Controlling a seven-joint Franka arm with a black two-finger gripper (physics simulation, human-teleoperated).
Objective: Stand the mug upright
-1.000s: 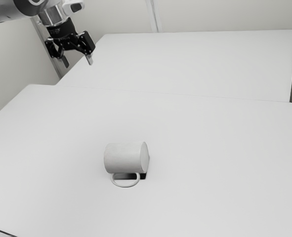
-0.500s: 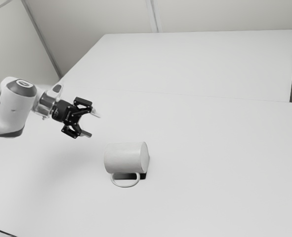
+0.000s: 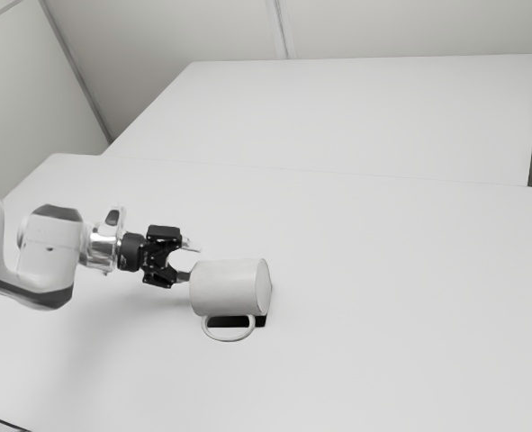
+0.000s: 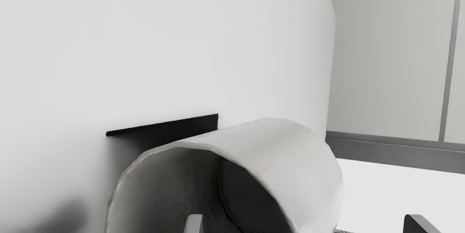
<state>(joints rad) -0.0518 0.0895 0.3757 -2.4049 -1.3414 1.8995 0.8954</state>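
With your tool (image 3: 187, 261) standing wide at the mug (image 3: 228, 288), which lies on its side on the tabletop (image 3: 401, 297), a misaligned push could catch the rim (image 4: 194, 146) and roll it, and while your wrist view looks into the hollow mouth (image 4: 163, 189), the exterior view gives you the closed base (image 3: 264, 286) and handle (image 3: 229, 338).

Exterior view: looks down across table (image 3: 383, 270) from beside arm (image 3: 51, 252), farther back. Wrist view: looks close into mouth (image 4: 167, 185) of mug (image 4: 290, 160). Shared: mug, table.
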